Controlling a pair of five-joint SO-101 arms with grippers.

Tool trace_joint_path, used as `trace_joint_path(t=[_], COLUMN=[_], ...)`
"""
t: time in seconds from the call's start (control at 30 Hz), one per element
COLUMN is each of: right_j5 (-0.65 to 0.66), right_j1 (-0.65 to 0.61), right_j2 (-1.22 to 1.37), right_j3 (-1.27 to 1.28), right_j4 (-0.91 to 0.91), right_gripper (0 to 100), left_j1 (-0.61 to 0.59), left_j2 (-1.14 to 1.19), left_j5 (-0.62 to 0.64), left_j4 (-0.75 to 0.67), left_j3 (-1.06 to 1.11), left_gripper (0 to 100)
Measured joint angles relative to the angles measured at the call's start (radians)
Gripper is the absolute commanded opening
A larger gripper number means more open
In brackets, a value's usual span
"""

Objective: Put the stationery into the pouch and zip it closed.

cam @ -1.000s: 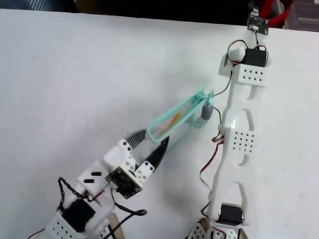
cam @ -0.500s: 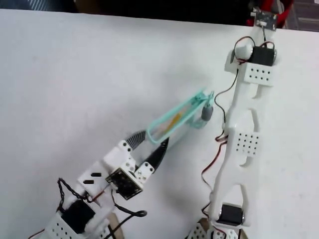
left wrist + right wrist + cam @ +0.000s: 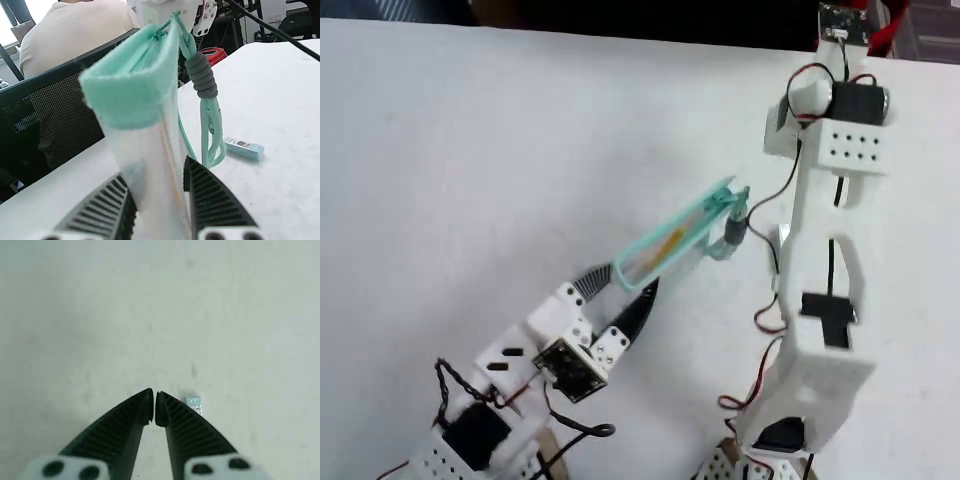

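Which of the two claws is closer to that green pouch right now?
Left. The left claw grips the pouch between its fingers. The right claw hangs shut over the table by a small box, apart from the pouch.

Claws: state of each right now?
Left claw: shut on the pouch.
Right claw: shut, holding nothing.

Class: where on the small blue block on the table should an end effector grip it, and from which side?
Probably across its two long sides at mid-length, from above: the small blue block lies flat on the table and is long and narrow, so those sides give the shortest span to pinch.
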Motion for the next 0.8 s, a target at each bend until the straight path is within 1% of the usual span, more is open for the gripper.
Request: trace_joint_path(t=[0.17, 0.33, 0.4, 0.63, 0.7, 0.73, 0.8], right_j5=[0.0, 0.0, 0.0, 0.0, 0.0, 0.0, 0.0], right_j1=[0.002, 0.071, 0.075, 0.077, 0.087, 0.098, 0.117], right_j2=[-0.025, -0.026, -0.025, -0.025, -0.026, -0.026, -0.023], right_j3=[0.219, 0.43, 0.477, 0.493, 0.497, 0.505, 0.508], right_j4=[-0.17, -0.436, -0.503, -0.542, -0.58, -0.598, -0.621], right_gripper=[1.8, 1.8, 1.8, 1.8, 1.9, 2.8, 7.8], left_j1=[0.0, 0.0, 0.0, 0.0, 0.0, 0.0, 0.0], left_j2=[0.0, 0.0, 0.0, 0.0, 0.0, 0.0, 0.0], left_j5=[0.0, 0.0, 0.0, 0.0, 0.0, 0.0, 0.0], left_j4=[0.0, 0.0, 0.0, 0.0, 0.011, 0.014, 0.017], left_j3=[0.0, -0.002, -0.002, -0.002, -0.002, -0.002, -0.002], left_gripper=[11, 11, 11, 11, 11, 11, 11])
